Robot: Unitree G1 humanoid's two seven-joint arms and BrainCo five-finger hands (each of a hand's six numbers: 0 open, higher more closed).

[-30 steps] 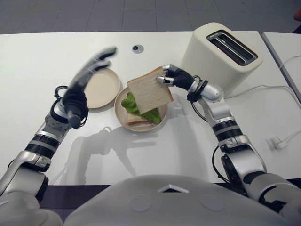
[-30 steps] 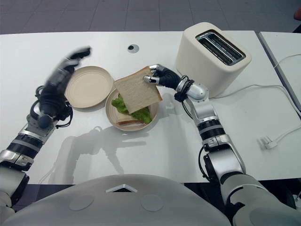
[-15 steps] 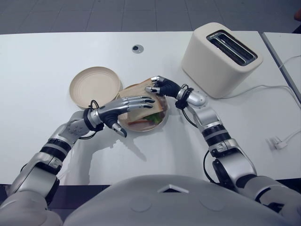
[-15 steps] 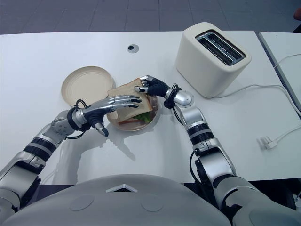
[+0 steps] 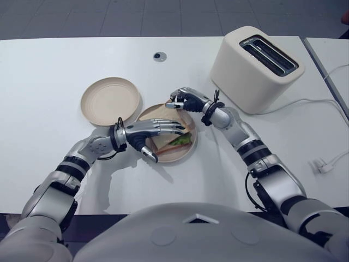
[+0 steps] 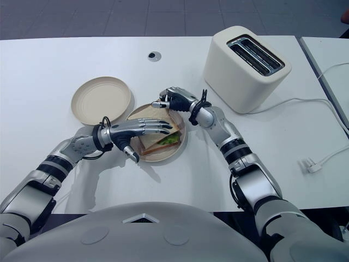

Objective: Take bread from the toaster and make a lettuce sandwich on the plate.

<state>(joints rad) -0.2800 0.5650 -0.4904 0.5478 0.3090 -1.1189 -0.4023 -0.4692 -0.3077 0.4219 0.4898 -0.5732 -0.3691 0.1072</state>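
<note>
A sandwich sits on the beige plate (image 5: 170, 159) at the table's centre: a top bread slice (image 5: 159, 114) over green lettuce (image 5: 181, 141) and a bottom slice (image 5: 162, 145). My left hand (image 5: 148, 131) hovers flat just above the top slice, fingers stretched out toward the right. My right hand (image 5: 188, 100) hovers at the plate's far rim with its fingers curled; I cannot make out contact with the bread. The cream toaster (image 5: 255, 71) stands at the back right, both slots empty.
A second beige plate (image 5: 109, 100), empty, lies left of the sandwich plate. The toaster's white cable and plug (image 5: 323, 165) trail along the right side. A small round grommet (image 5: 159, 56) sits in the table farther back.
The right hand brought the top slice down onto the lettuce, where it now lies flat. The left hand swung down from mid-air and now hovers flat just above the sandwich.
</note>
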